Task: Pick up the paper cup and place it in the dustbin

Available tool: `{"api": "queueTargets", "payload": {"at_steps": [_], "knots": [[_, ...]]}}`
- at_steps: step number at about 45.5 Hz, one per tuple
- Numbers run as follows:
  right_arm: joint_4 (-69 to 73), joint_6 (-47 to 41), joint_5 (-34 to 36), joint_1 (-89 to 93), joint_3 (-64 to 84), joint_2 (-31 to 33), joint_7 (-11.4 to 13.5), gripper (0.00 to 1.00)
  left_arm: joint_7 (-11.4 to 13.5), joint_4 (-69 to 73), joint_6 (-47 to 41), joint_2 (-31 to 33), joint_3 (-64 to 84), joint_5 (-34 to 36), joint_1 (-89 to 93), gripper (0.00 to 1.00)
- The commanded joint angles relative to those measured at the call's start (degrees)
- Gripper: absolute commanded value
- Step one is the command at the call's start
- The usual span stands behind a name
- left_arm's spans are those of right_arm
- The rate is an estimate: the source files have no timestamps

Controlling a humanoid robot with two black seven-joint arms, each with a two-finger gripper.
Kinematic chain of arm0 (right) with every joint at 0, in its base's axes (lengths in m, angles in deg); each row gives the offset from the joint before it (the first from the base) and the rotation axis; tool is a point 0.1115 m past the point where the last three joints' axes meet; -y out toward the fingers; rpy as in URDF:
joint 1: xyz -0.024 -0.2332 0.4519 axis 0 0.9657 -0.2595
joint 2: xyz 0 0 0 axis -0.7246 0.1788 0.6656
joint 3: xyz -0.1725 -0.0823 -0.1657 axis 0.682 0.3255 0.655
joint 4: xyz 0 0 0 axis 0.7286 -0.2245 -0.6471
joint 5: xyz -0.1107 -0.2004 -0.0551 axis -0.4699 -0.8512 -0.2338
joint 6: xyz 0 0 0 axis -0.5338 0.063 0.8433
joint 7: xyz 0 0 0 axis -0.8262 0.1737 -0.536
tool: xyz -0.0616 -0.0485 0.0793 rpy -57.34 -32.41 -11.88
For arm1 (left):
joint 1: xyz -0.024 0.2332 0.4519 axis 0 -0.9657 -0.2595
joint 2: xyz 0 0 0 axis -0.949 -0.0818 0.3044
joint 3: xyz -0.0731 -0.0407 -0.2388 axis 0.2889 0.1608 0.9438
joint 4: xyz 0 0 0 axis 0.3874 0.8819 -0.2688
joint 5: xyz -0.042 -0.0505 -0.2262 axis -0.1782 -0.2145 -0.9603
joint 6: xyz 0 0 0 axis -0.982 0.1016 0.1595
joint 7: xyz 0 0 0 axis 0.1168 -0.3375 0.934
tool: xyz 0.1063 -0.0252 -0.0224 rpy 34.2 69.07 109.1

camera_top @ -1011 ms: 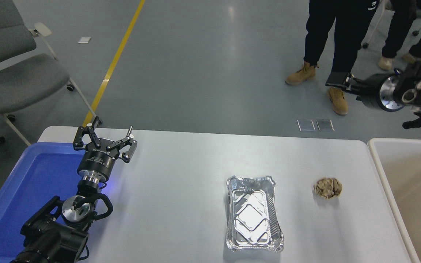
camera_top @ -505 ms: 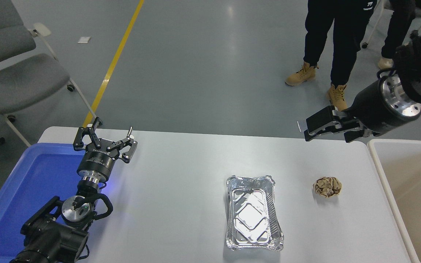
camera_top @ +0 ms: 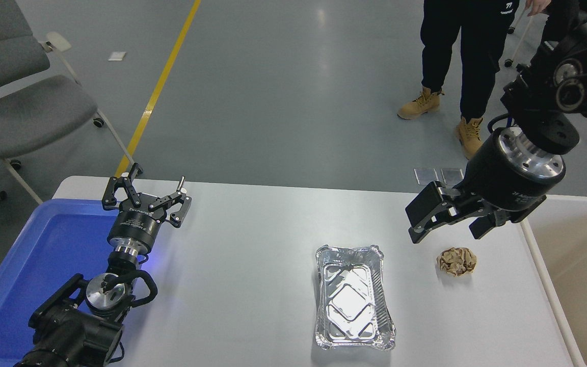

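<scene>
Right hand [camera_top: 428, 224] above table [camera_top: 252, 285] edge

White table [camera_top: 252, 244] — foil tray [camera_top: 354, 298], paper ball [camera_top: 456, 261], blue tray [camera_top: 28, 265].

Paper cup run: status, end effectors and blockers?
Left end effector open, parked over blue tray. Right end effector open, empty, above paper ball. No paper cup in view; dustbin at right.

beyond your white table [camera_top: 252, 229] lies a glossy grey floor [camera_top: 283, 92] with a yellow line [camera_top: 158, 89] running across it. grey chairs on castors [camera_top: 23, 102] stand at your left. two small plates, perhaps metal floor covers [camera_top: 438, 175], sit near the table's far edge.
</scene>
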Motion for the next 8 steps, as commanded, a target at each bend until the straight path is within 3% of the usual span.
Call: {"api": "queueTargets", "payload": {"at_steps": [1,8], "knots": [[-0.79,-0.73,6.43,0.10,3.00,-2.04,-0.84,1.00,0.00,0.00,-0.04,0.00,0.01,0.00,0.00,0.99],[-0.79,-0.73,6.51,0.10,3.97,-2.04,-1.01,1.00,0.00,0.00,-0.04,0.00,0.01,0.00,0.00,0.99]]}}
